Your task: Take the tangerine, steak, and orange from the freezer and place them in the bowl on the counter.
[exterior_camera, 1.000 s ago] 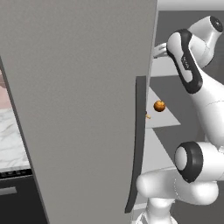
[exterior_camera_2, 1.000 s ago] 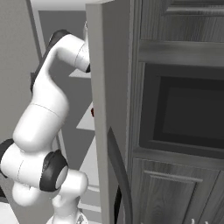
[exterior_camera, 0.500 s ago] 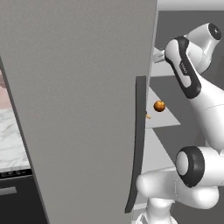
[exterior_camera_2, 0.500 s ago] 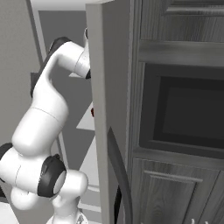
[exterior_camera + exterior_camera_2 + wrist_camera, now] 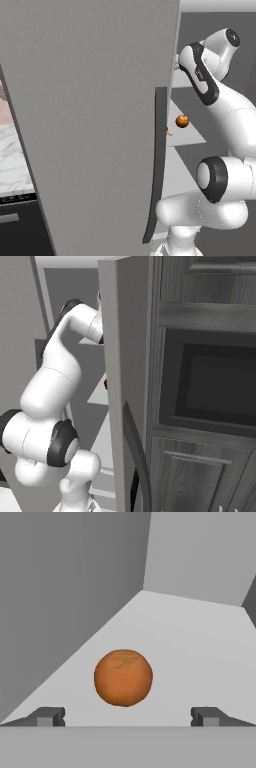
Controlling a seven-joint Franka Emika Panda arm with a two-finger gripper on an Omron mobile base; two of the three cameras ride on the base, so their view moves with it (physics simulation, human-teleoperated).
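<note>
Claw (image 5: 125, 716) wide open, empty, aimed into the freezer (image 5: 100, 125) with the round orange fruit (image 5: 123, 677) centred just ahead of the fingertips (image 5: 47, 716), not touching; looks like pre-grasp lineup. Fruit sits alone on a pale shelf (image 5: 190, 642), stem dimple up, near-spherical so no real long axis. Tangerine or orange: can't tell.

Even, diffuse rendered light is seen throughout, without glare. No shadow is visible beneath the orange fruit (image 5: 123, 677) on the pale shelf (image 5: 200, 657). Edges are rendered slightly soft; no distortion is evident.
</note>
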